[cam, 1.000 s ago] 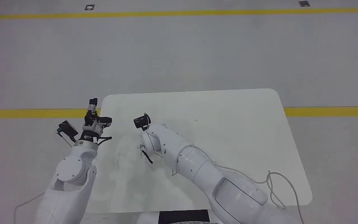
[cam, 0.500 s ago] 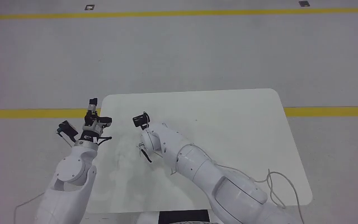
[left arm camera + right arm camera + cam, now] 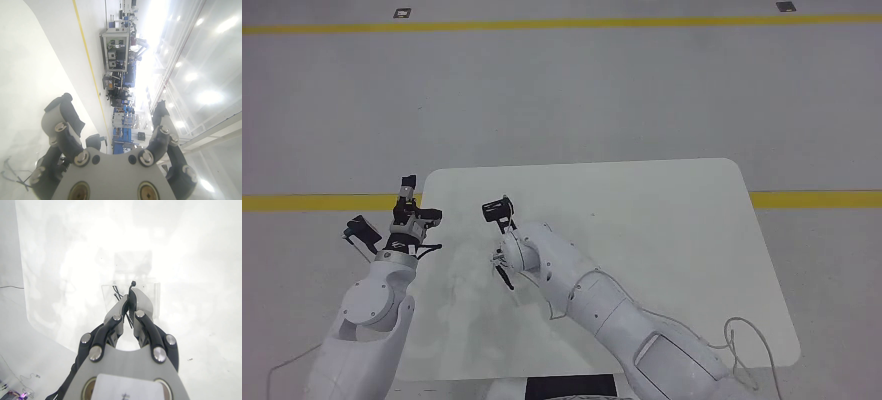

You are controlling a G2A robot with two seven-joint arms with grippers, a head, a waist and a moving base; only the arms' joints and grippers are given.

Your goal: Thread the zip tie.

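1. Right wrist view: a thin black plastic zip tie (image 3: 133, 283) is clamped between the clenched fingers of the right gripper (image 3: 129, 295). Its square head pokes just past the tips and its tail shows behind them. Below is a clear plastic box (image 3: 157, 298) holding more black ties (image 3: 116, 292); its edges are faint.
2. Left wrist view: the left gripper (image 3: 113, 106) is released, fingers spread wide.
3. Top view: the right gripper points down over the left part of the white rounded table (image 3: 662, 220); the tie is too thin to make out.

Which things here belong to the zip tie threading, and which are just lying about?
In the job: zip tie, held in the right tool; open left tool.
Lying about: spare ties; the clear box holding them.
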